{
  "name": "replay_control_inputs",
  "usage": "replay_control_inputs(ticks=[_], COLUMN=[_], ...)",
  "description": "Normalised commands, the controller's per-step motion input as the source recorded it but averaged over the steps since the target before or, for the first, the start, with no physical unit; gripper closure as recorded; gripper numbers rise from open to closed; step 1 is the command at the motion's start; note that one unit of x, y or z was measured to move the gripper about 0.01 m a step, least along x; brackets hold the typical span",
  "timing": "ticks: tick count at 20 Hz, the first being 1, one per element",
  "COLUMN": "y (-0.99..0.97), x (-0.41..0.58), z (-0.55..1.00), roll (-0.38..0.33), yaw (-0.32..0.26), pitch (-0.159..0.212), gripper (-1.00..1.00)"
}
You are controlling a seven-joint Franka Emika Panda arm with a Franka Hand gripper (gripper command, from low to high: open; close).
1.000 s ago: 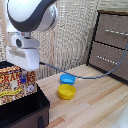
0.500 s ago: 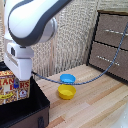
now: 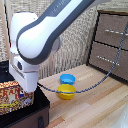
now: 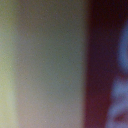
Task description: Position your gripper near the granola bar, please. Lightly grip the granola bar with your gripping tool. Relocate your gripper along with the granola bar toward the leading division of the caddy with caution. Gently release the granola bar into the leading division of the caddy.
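The granola bar (image 3: 12, 96), a yellow-orange box with red print, stands upright in the black caddy (image 3: 31, 114) at the exterior view's lower left, its upper part above the rim. My gripper (image 3: 25, 93), a white block on the bulky white arm, sits low against the bar's top right edge. A blue-tipped finger shows below the block, in front of the bar. The bar stays upright with the gripper, so the gripper looks shut on it. The caddy's dividers and front compartment are hidden by its wall. The wrist view is only a close blur of yellow, grey, dark red and blue.
A blue bowl (image 3: 67, 78) and a yellow bowl (image 3: 66, 91) sit on the wooden table (image 3: 95, 109) just to the exterior view's right of the caddy. A brown drawer cabinet (image 3: 113, 45) stands at the back right. A grey cable (image 3: 102, 80) hangs across.
The arm has lowered, and the gripper and granola bar have sunk together further into the caddy. The bowls have not moved.
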Motion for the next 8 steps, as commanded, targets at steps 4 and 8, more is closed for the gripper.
replay_control_inputs(ticks=[4, 8], y=[-0.01, -0.10], x=[0.203, 0.255], z=[0.02, 0.07], roll=[0.005, 0.011], yaw=[0.012, -0.049], pitch=[0.093, 0.110], gripper=[-1.00, -1.00])
